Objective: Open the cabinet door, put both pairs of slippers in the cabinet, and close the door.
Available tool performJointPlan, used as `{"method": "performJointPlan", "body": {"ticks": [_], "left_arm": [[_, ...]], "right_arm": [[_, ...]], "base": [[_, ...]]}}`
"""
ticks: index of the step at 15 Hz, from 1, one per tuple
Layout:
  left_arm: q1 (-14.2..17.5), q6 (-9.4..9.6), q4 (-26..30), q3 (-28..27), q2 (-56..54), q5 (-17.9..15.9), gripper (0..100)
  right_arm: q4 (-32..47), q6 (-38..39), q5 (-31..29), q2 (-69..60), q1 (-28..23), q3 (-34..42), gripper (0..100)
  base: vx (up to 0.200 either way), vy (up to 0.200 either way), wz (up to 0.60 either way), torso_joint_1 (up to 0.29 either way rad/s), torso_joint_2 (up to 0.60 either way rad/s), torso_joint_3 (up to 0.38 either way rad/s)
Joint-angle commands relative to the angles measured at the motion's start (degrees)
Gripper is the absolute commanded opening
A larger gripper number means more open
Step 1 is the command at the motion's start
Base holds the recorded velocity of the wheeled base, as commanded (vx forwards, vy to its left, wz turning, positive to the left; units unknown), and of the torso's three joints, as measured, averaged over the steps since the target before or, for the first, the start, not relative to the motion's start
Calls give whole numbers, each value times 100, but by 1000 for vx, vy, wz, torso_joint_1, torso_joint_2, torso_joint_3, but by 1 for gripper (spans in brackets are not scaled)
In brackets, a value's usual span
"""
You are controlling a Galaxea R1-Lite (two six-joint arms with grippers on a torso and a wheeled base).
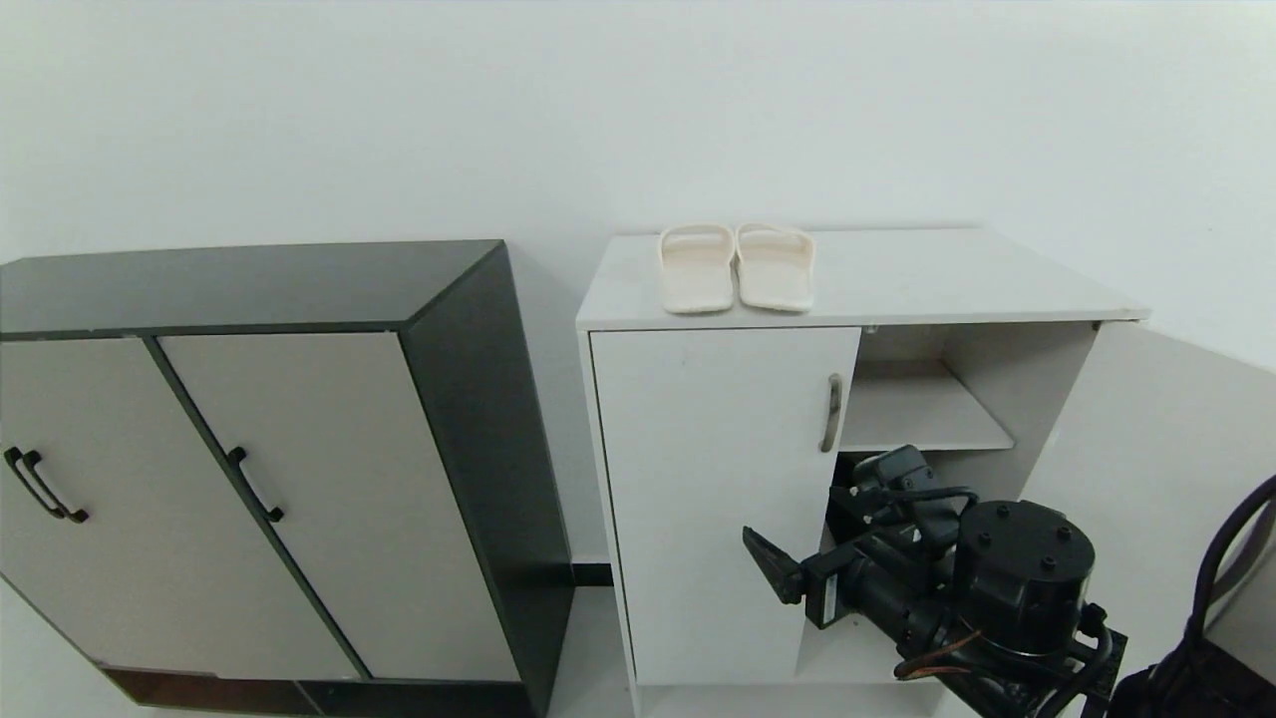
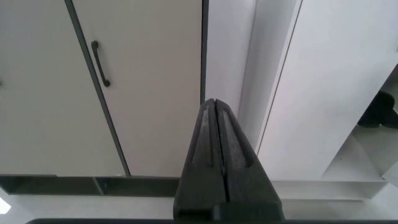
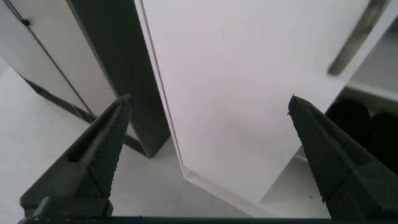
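Observation:
A cream pair of slippers [image 1: 736, 266] lies side by side on top of the white cabinet [image 1: 977, 279]. The cabinet's left door [image 1: 718, 499] is closed, with its handle [image 1: 830, 413] at the inner edge. The right half stands open, showing a bare shelf [image 1: 922, 409]. Low inside it lie dark shapes [image 2: 380, 111] [image 3: 349, 118] that I cannot tell apart. My right gripper [image 1: 807, 529] [image 3: 208, 109] is open wide, low in front of the closed door. My left gripper [image 2: 216, 107] is shut on nothing and faces the gap between the two cabinets.
A black cabinet [image 1: 249, 289] with two grey doors and black handles [image 1: 254, 484] stands just left of the white one, with a narrow gap between. A black cable [image 1: 1211, 568] loops at the right edge. Pale floor runs below both cabinets.

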Motion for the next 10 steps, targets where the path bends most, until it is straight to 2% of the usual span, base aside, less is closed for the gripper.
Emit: {"method": "performJointPlan", "body": {"ticks": [1, 10], "left_arm": [[-1, -2, 0, -1, 7, 2, 0], [-1, -11, 0, -1, 7, 2, 0]], "right_arm": [[-10, 0, 8, 8, 14, 13, 100], [-72, 0, 17, -9, 41, 13, 100]], "base": [[0, 0, 0, 305, -476, -242], [0, 0, 0, 268, -519, -253]]}}
